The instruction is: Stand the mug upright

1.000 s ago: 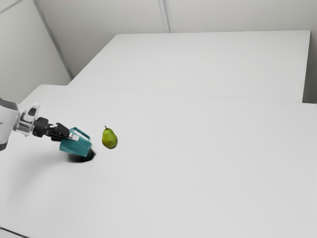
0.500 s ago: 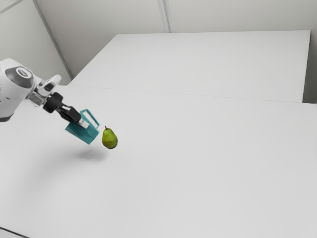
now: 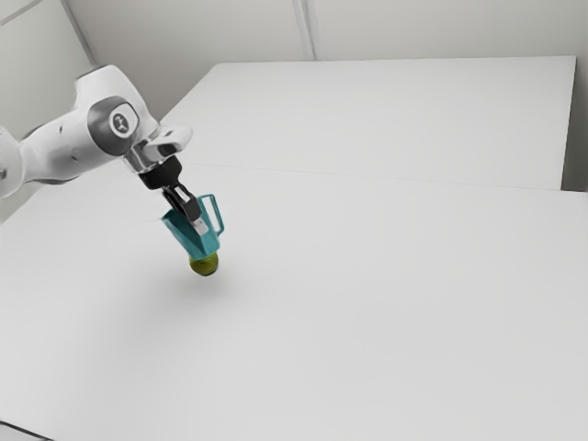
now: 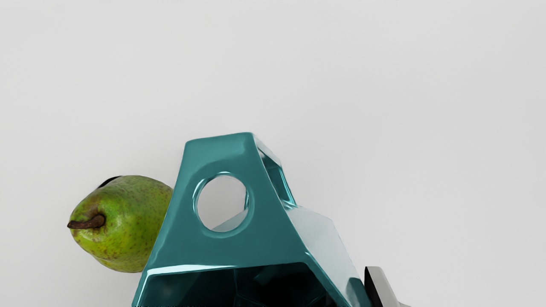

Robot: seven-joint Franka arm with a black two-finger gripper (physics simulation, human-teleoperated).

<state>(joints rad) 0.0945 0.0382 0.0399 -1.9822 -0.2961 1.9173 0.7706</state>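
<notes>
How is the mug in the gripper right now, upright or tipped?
Tipped: the mug leans in the gripper, its open rim up toward the exterior view's left, its base down toward the exterior view's right.

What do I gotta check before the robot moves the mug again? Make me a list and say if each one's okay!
1. Tool shut on the mug: ok.
2. Mug lifted off the table: ok.
3. Mug straight up: not ok, its mouth leans toward the exterior view's left.
4. Pear standing, stem up: ok.
5. Mug not touching the pear: cannot tell, they overlap in both views.
</notes>
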